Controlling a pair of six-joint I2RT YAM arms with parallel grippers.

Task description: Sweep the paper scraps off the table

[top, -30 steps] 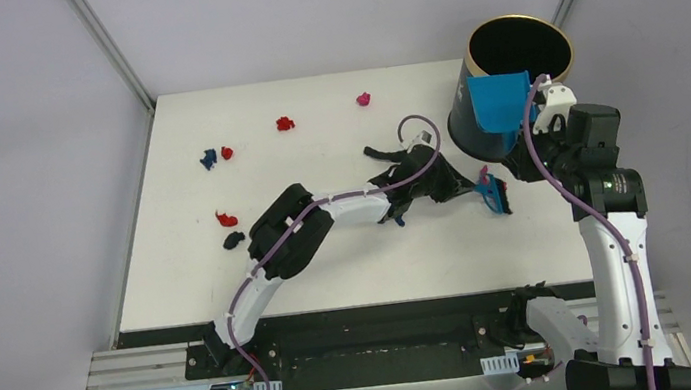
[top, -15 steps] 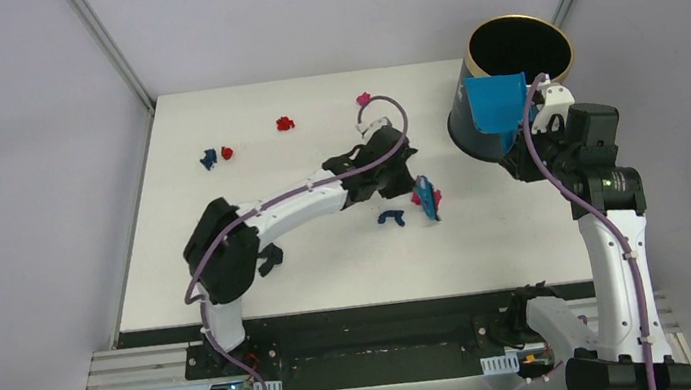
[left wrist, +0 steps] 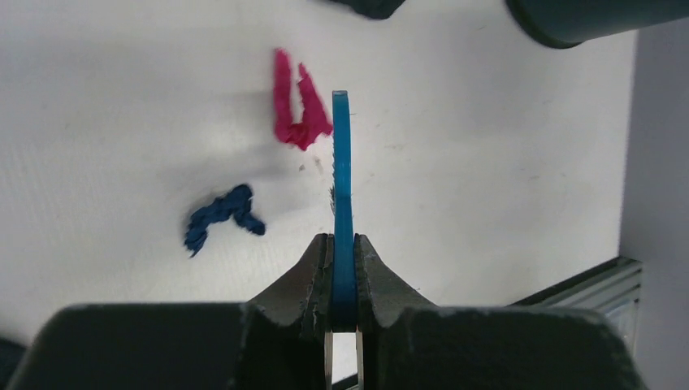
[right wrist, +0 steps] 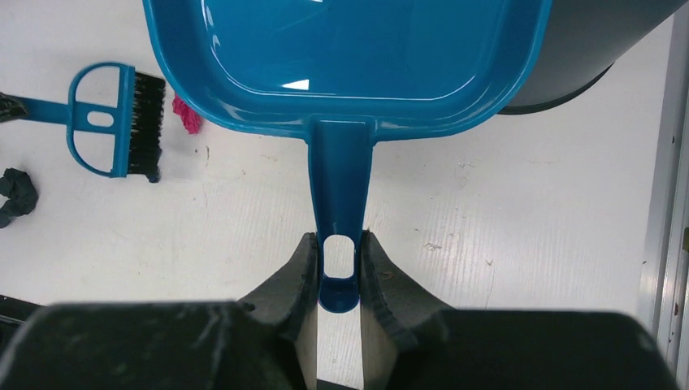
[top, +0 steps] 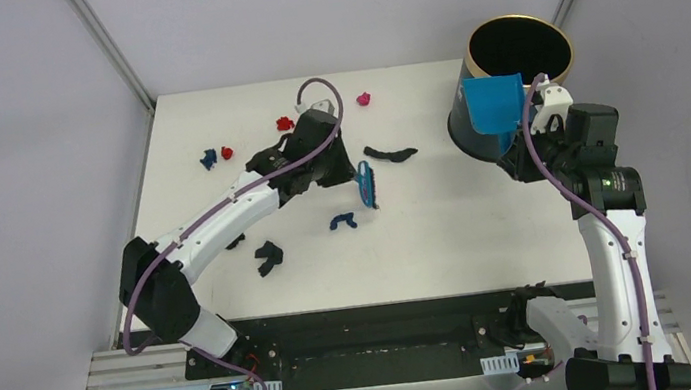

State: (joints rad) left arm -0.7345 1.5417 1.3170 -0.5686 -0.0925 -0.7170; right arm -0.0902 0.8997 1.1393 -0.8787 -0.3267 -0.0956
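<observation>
Left tool clamped small blue hand brush; crumpled magenta paper scrap lay beside it, toward blue plastic dustpan gripped by right tool.

We see the white surface, edged by a black strip along its near side, strewn with small crumpled paper scraps. Toward the far left corner a dark blue wad lies just beside a red wad. A second red scrap and a magenta scrap sit near the far edge. Around the middle, a dark blue curl lies near, but apart from, a magenta-pink wad. A near-black strip lies mid-surface, and a near-black lump lies closer to the near edge.
</observation>
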